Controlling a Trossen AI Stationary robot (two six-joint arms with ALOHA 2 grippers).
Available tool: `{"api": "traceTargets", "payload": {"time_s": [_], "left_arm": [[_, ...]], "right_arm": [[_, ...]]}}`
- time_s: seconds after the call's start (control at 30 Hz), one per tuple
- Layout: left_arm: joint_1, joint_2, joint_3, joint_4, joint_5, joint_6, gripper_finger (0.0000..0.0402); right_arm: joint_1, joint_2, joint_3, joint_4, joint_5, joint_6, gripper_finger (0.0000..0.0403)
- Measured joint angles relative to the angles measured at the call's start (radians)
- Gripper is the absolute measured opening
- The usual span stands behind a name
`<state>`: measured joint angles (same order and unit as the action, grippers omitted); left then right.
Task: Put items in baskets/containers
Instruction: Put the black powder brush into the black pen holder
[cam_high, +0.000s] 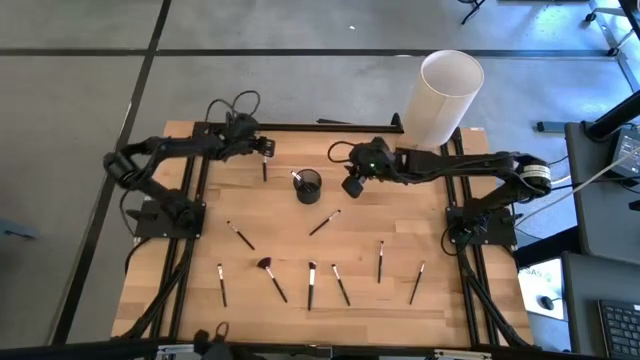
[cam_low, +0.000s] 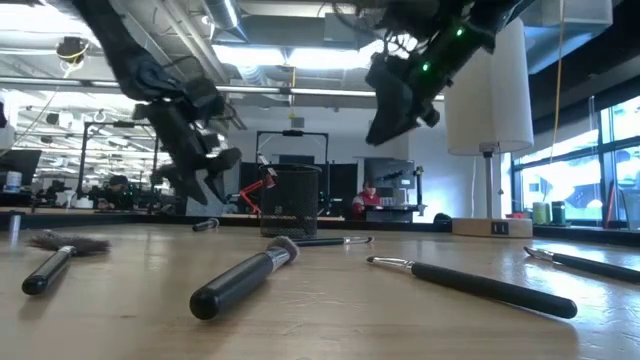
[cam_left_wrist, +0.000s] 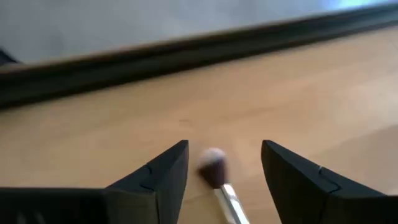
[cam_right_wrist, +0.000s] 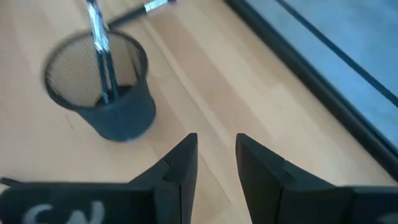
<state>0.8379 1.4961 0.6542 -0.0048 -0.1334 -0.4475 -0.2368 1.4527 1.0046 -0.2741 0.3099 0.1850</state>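
Left claw (cam_left_wrist: 224, 168) astride pale-tipped brush (cam_left_wrist: 219, 180)

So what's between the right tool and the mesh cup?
Bare wood only: the high view shows the right tool beside the mesh cup with nothing between them.

No legible text, label, brand, number or sign appears in any view. Pale marks on the dark body of the right gripper (cam_right_wrist: 214, 163), at the edge of the right wrist view, look like part of a printed marking but are cut off and cannot be read
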Motion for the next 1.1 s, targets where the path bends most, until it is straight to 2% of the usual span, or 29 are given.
{"api": "traceTargets", "payload": {"time_s": [0.1,0.23,0.33,0.5,0.6,0.77,0.93,1.1], "left_arm": [[0.009,0.061,0.060,-0.034,0.060,-0.018,0.0202],[0.010,0.115,0.117,-0.124,0.027,-0.029,0.0196],[0.010,0.141,0.144,-0.179,0.000,-0.030,0.0191],[0.008,0.162,0.144,-0.186,0.005,-0.040,0.0176],[0.008,0.180,0.144,-0.190,-0.003,-0.039,0.0147],[0.009,0.206,0.146,-0.186,-0.019,-0.007,0.0075],[0.008,0.182,0.144,-0.183,-0.052,0.028,0.0014],[-0.016,0.050,0.142,-0.182,-0.073,0.035,0.0014]], "right_arm": [[-0.006,0.043,0.000,0.001,0.001,-0.002,0.0110],[-0.008,0.110,-0.016,0.083,0.000,-0.008,0.0110],[-0.011,0.157,-0.027,0.102,-0.055,-0.013,0.0110],[-0.012,0.196,-0.029,0.133,-0.102,-0.005,0.0110],[-0.012,0.199,-0.029,0.168,-0.104,-0.007,0.0110],[-0.012,0.180,-0.029,0.218,-0.105,-0.013,0.0110],[-0.012,0.157,-0.029,0.216,-0.104,-0.025,0.0110],[-0.012,0.144,-0.029,0.193,-0.102,-0.032,0.0110]]}}
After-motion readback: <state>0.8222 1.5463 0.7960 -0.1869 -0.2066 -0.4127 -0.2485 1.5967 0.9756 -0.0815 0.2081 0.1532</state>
